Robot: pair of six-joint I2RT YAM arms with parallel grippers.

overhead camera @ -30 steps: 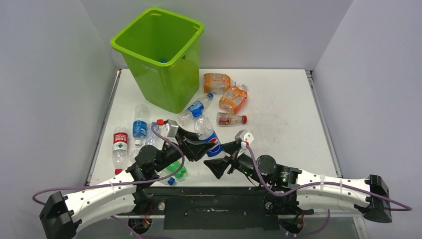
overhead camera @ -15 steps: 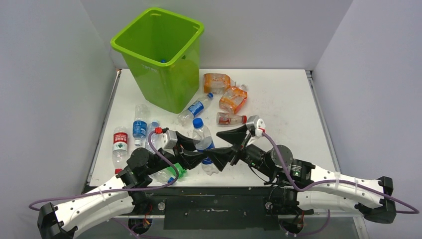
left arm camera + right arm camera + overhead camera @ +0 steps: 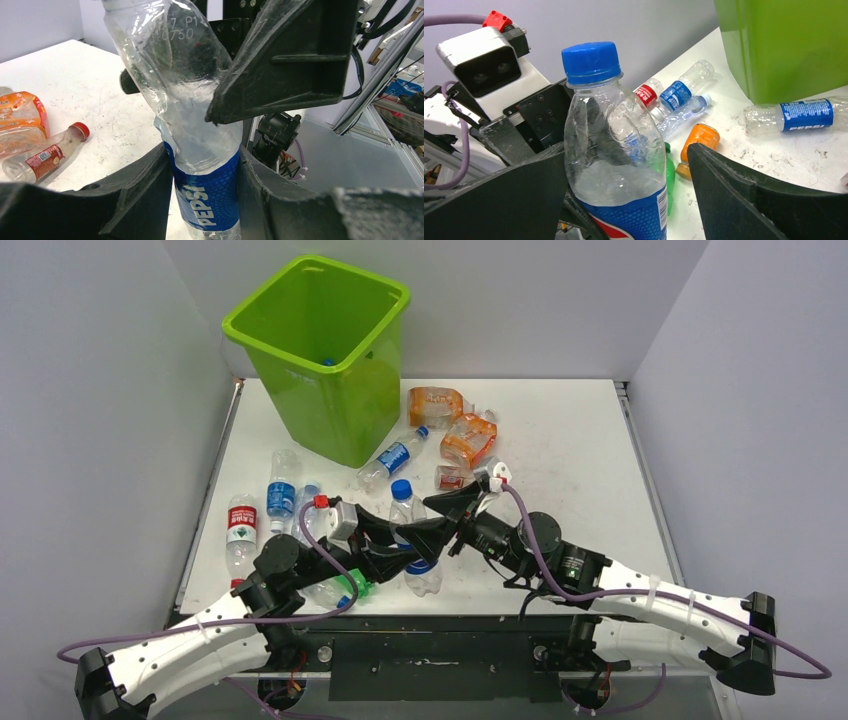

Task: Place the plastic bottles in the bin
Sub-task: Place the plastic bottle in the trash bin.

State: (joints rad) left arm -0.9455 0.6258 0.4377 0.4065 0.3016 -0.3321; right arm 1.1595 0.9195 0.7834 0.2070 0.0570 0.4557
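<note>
— How far along are they?

— Barely started, I'd say. One blue cap (image 3: 328,362) shows inside the bin (image 3: 330,400), which sits at the far-left corner of the tabletop (image 3: 580,450). There may be more beneath it, but I can't see down that far. Plenty is left: clear bottles (image 3: 281,495) along the left edge and orange bottles (image 3: 452,426) toward the far edge.

— And the one they've got?

— The Pepsi bottle (image 3: 611,150) is near the middle of the near edge, long axis roughly upright, cap on top. The left hand (image 3: 205,185) is clamped round its label. The right hand (image 3: 626,155) is spread wide either side of the upper body, not gripping.
</note>
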